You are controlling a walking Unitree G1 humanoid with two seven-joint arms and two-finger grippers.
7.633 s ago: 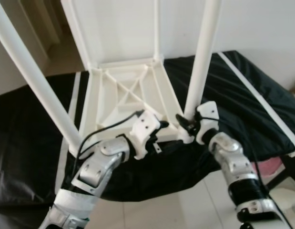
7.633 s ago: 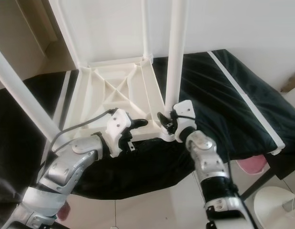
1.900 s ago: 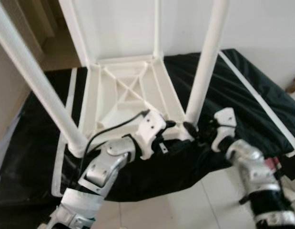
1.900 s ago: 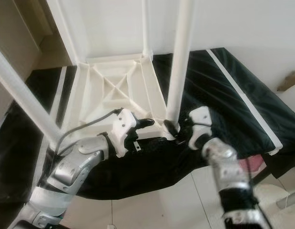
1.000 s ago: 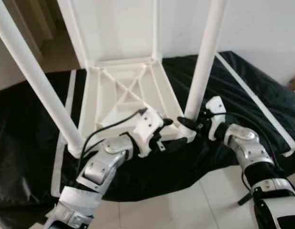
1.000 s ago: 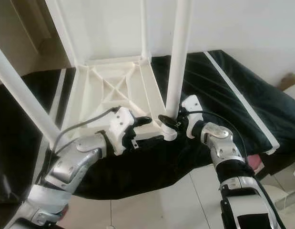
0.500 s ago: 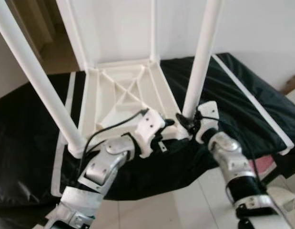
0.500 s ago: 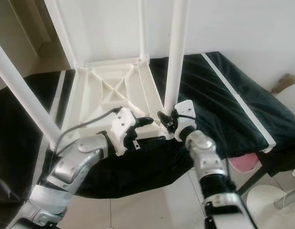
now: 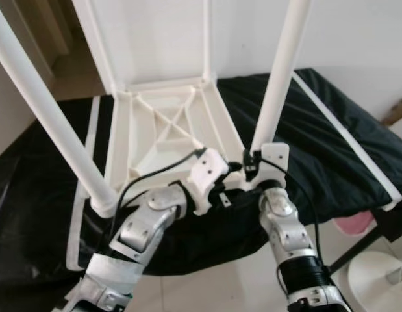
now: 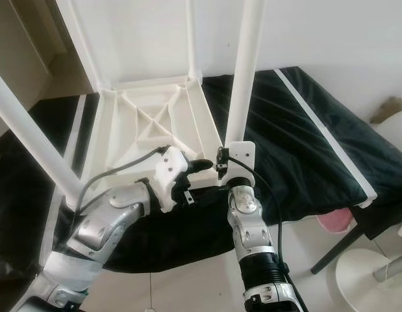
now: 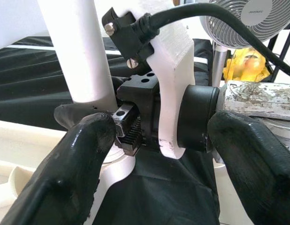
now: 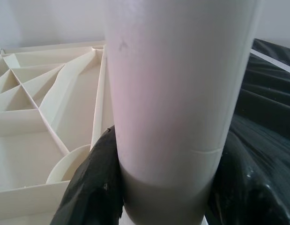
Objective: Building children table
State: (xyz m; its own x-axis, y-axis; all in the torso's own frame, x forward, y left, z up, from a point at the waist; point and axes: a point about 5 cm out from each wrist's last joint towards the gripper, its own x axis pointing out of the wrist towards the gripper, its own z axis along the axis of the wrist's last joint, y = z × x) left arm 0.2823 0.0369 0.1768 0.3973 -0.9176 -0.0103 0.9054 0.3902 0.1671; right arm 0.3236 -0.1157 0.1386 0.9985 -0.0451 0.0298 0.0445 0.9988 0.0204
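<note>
A white children's table top (image 9: 168, 130) lies upside down on a black cloth (image 9: 317, 143), its legs pointing up. My right gripper (image 9: 254, 170) is shut on the base of the near right leg (image 9: 278, 78), where the leg enters its corner socket. In the right wrist view the black fingers (image 12: 95, 187) hug both sides of that leg (image 12: 173, 93). My left gripper (image 9: 232, 181) is open at the table top's near edge, just left of that corner. In the left wrist view its fingers (image 11: 74, 168) stand apart, with the right gripper's wrist body (image 11: 182, 117) beyond them.
The near left leg (image 9: 45, 110) slants up on the left and two far legs (image 9: 206, 39) stand against the wall. A fan (image 11: 250, 18) and its round white base (image 9: 382, 273) are on the tiled floor at the right, by a pink object (image 9: 356, 224).
My right wrist has turned around the leg's base, and its forearm has swung from the right to straight below the corner. The left arm has stayed put.
</note>
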